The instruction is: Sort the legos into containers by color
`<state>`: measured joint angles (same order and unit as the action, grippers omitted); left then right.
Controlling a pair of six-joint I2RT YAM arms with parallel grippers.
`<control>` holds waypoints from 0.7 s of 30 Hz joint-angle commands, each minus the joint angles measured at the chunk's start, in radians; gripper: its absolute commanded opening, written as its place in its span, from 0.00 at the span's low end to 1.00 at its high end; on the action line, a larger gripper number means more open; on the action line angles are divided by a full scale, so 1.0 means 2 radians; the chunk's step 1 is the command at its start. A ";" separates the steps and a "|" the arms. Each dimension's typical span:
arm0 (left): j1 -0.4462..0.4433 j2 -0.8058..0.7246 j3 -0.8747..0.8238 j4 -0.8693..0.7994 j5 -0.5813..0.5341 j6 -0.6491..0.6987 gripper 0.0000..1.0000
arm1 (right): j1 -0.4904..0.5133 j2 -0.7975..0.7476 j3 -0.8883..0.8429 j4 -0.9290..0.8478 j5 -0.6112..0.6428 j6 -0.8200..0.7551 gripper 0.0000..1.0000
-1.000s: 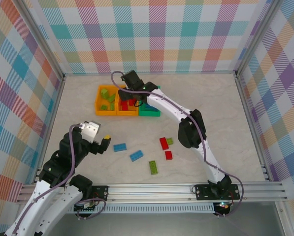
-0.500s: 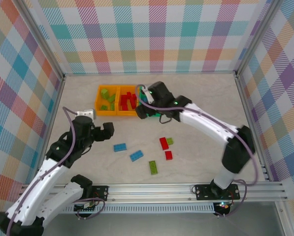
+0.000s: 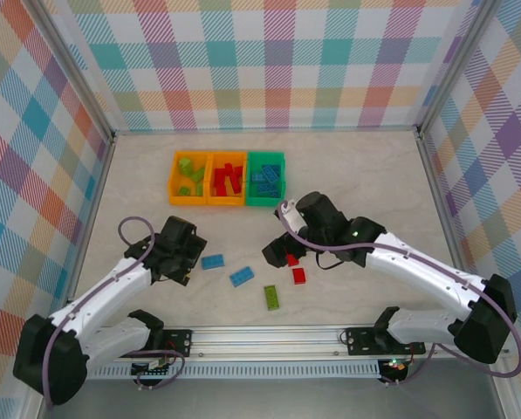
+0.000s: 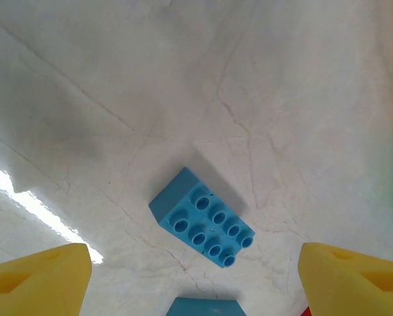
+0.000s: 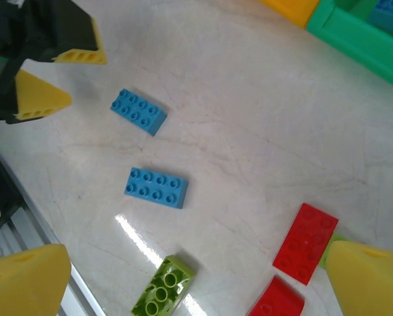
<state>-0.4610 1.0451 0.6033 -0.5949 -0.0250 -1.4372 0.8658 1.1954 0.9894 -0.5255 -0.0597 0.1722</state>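
I am hanging my left pincer (image 4: 196, 276) low over the table (image 3: 373, 175). Its two yellow fingers are standing wide apart and I am holding nothing in it. A blue brick (image 4: 203, 226) is lying flat with its bumps up, just past the fingertips and in line with the gap. It is not touching them.

I am hanging my right pincer (image 5: 199, 276) wide open too, and nothing is in it. Under it, loose bricks are lying on the table. A second blue brick (image 5: 157, 187) is resting near the first one. A lime green brick (image 5: 163, 288) is sitting close to the near edge. A long red brick (image 5: 306, 243) is lying just beside my right finger, and a small red brick (image 5: 275, 299) is poking in at the bottom of my right wrist view.

The three bins are standing joined in a row at the far side, well apart from both pincers. The left orange bin (image 3: 188, 202) is holding green bricks. The middle orange bin (image 3: 227, 202) is holding red ones. The green bin (image 3: 265, 202) is holding blue ones.
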 commanded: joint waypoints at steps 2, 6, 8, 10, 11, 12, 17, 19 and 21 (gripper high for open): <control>-0.008 0.066 0.023 0.027 0.039 -0.071 0.85 | 0.004 -0.017 -0.011 -0.010 0.010 0.023 1.00; -0.021 0.155 0.062 0.039 0.064 -0.073 0.86 | 0.004 -0.031 -0.017 -0.013 0.034 0.029 1.00; -0.024 0.188 0.084 0.032 0.058 -0.060 0.86 | 0.004 -0.038 -0.018 -0.014 0.033 0.030 1.00; -0.025 0.211 0.098 0.018 0.055 -0.064 0.83 | 0.004 -0.044 -0.018 -0.021 0.031 0.031 1.00; -0.025 0.223 0.102 0.010 0.053 -0.066 0.80 | 0.004 -0.047 -0.018 -0.024 0.032 0.033 1.00; -0.025 0.232 0.102 -0.002 0.052 -0.071 0.75 | 0.004 -0.050 -0.018 -0.026 0.034 0.037 1.00; -0.025 0.256 0.089 -0.003 0.058 -0.069 0.53 | 0.004 -0.063 -0.018 -0.030 0.030 0.047 1.00; -0.025 0.256 0.084 0.001 0.059 -0.067 0.43 | 0.004 -0.065 -0.018 -0.030 0.035 0.052 1.00; -0.025 0.247 0.081 -0.003 0.053 -0.066 0.35 | 0.004 -0.065 -0.017 -0.026 0.035 0.056 1.00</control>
<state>-0.5037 1.5261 0.7929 -0.5930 0.0856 -1.5707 0.8703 1.0828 0.9615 -0.5701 0.0013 0.2562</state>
